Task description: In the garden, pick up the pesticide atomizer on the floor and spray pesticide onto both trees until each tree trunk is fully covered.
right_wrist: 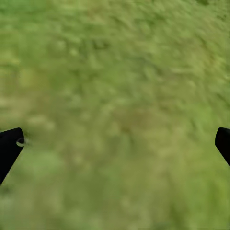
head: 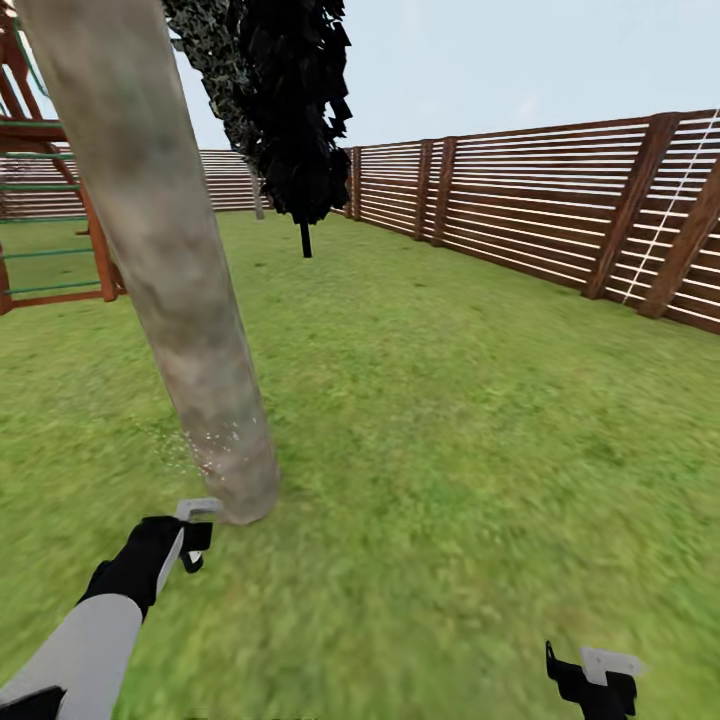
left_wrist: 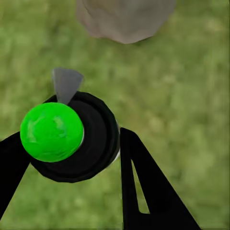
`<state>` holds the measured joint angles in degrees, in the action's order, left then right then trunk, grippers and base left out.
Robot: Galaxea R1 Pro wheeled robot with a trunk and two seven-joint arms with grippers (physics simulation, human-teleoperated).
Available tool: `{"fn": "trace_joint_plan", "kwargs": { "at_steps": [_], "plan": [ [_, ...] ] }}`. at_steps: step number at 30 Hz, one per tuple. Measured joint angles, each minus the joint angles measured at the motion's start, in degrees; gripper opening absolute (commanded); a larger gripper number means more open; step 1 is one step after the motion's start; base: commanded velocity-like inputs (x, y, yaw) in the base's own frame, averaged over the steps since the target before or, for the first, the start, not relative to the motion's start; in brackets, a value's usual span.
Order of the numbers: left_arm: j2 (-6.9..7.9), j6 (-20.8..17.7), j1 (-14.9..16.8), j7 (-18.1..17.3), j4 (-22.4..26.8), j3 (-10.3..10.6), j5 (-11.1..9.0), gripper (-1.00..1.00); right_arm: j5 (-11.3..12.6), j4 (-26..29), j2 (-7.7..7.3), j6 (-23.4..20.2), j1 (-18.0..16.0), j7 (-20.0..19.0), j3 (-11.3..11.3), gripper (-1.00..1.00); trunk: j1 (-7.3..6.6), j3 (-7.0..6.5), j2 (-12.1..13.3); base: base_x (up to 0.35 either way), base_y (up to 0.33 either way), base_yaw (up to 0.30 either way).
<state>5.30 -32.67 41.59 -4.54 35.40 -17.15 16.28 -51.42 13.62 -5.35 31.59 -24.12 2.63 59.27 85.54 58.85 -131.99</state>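
Observation:
The thick mottled grey-beige tree trunk (head: 190, 300) rises from the grass on the left, its base (left_wrist: 124, 19) just ahead of my left gripper (head: 180, 548). That gripper is shut on the pesticide atomizer (head: 197, 512). From above, the atomizer (left_wrist: 76, 139) is a round black bottle with a bright green top. Its thin grey spray head (left_wrist: 65, 84) points toward the trunk's foot. Fine white specks (head: 200, 445) dot the lowest part of the trunk. My right gripper (head: 598, 682) hangs open over bare grass (right_wrist: 115, 115), low at the right.
A brown slatted fence (head: 540, 200) runs along the right and far side. A narrow dark conifer (head: 295, 110) stands behind the trunk. A wooden play frame (head: 50, 200) stands at the far left. Lawn (head: 450, 420) spreads to the right of the trunk.

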Motion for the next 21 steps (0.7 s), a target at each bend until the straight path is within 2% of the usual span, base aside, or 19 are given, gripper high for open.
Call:
{"fn": "trace_joint_plan", "kwargs": {
  "at_steps": [4,10,14,21],
  "plan": [
    [-0.58,0.38,-0.05,0.28,-1.59,0.29,0.71,-1.00,0.00,0.06,-0.06,0.01,0.00,0.00,0.05,1.00,-0.01,0.00,0.00,0.052,-0.149,0.046],
    [-0.25,0.43,-0.70,5.32,-1.74,0.05,1.41,-1.00,0.05,0.11,-0.16,0.01,0.01,0.00,0.14,1.00,-0.01,0.00,0.00,0.097,-0.254,0.001],
    [-0.35,0.36,-0.75,6.09,-1.73,-0.13,1.12,-1.00,0.08,0.12,-0.16,0.01,0.01,0.00,0.08,1.00,0.00,0.00,0.00,0.014,-0.272,0.025],
    [-0.21,0.24,-0.76,6.26,-1.71,-0.26,1.17,-1.00,0.08,0.11,-0.08,0.00,-0.01,0.00,-0.01,1.00,-0.01,0.00,0.00,0.034,-0.274,0.249]
  ]
}}
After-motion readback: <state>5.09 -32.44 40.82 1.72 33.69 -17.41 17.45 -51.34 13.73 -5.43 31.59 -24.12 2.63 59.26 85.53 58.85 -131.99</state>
